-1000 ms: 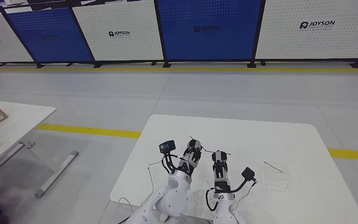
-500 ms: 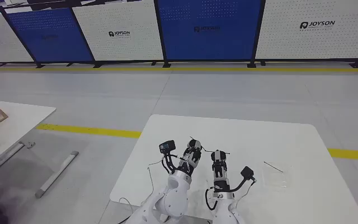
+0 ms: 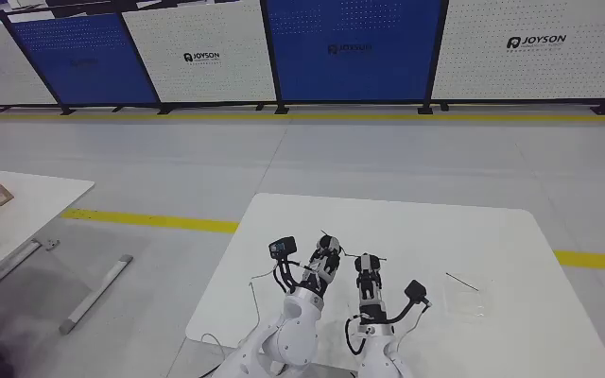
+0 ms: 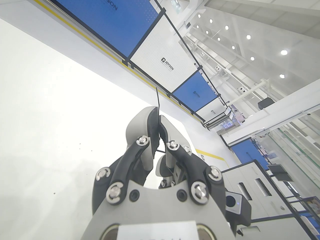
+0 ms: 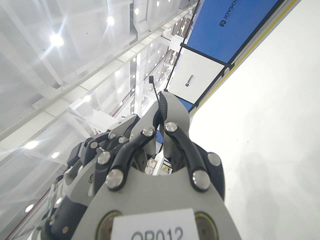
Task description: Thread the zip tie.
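I see the left gripper (image 4: 158, 123) with fingers clamped on the zip tie (image 4: 157, 98), thin tail poking past the tips. The right gripper (image 5: 160, 108) sits just beside it, fingers pinching the head end. Both above the worktop (image 3: 425, 227), near middle.

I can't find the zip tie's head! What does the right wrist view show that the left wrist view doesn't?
Right wrist view: the right hand pinches the zip tie, and its square head pokes out past the fingertips. Left wrist view: the left hand pinches a thin, plain end of tie, with no head on it. Both: a shut hand, the white table, and blue and white panels behind.
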